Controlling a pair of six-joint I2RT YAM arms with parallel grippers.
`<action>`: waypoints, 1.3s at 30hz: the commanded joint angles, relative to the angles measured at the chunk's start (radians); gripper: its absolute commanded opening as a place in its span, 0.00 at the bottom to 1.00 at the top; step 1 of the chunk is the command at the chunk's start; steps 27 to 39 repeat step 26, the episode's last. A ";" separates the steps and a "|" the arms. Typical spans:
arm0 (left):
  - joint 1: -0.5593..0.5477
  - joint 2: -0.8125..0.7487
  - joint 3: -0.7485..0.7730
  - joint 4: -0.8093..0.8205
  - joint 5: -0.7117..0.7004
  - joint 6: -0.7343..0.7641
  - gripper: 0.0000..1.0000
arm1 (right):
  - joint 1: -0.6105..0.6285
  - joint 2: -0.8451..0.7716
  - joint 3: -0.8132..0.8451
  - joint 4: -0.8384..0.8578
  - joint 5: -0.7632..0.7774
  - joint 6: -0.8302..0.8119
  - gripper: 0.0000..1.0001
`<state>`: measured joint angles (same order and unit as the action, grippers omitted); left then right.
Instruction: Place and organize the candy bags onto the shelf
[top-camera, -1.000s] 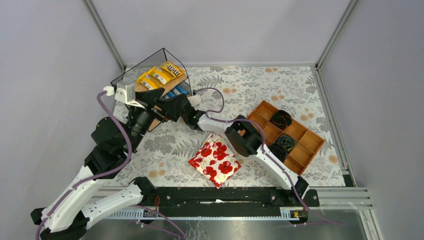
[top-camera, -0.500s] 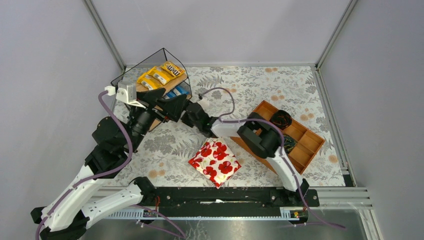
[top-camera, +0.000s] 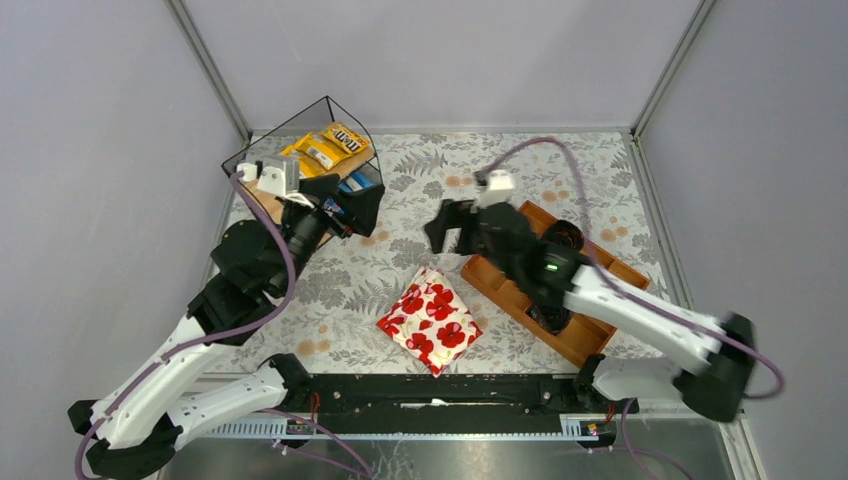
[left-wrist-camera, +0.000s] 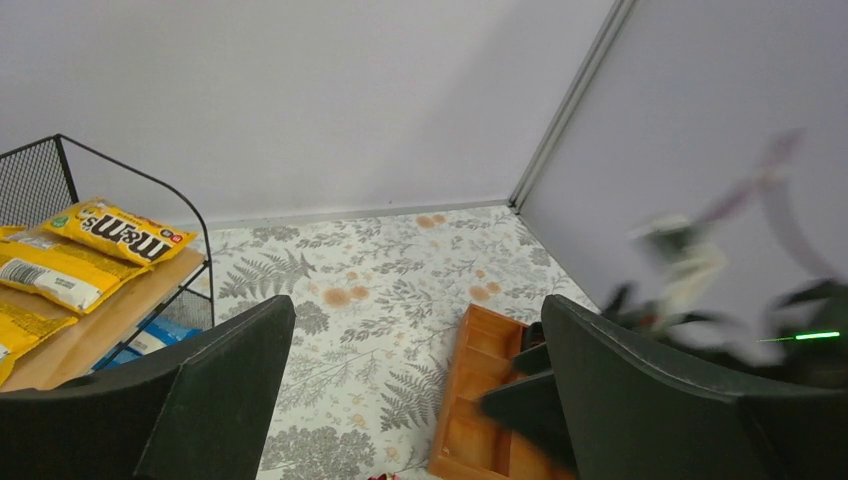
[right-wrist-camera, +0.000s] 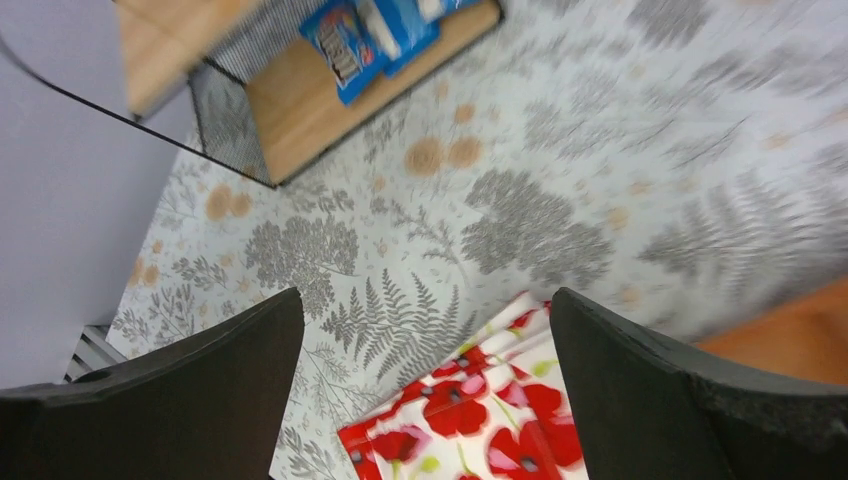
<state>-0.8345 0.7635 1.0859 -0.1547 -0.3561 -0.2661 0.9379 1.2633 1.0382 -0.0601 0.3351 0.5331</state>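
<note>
Well clear of shelf (right-wrist-camera: 300, 120), right end effector (right-wrist-camera: 425, 300) hovers.

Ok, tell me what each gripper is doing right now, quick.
Left gripper: open, fingers spread wide, holding nothing.
Right gripper: open, fingers spread wide, holding nothing.

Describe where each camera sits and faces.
Top external: overhead behind the base rail, looking down; left tool and right tool show.
Left wrist: rides the left tool, facing past the shelf toward the tray; its fingers show.
Right wrist: rides the right tool, facing down at the poppy pouch; its fingers show.
Both wrist views share the shelf.
</note>
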 joint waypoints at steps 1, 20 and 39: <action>-0.005 0.037 0.068 0.021 -0.043 0.011 0.99 | 0.008 -0.261 0.084 -0.378 0.194 -0.186 1.00; -0.004 0.033 0.424 -0.124 -0.081 0.041 0.99 | 0.008 -0.489 0.508 -0.522 0.197 -0.345 1.00; -0.005 0.010 0.441 -0.138 -0.075 0.034 0.99 | 0.007 -0.516 0.457 -0.487 0.165 -0.342 1.00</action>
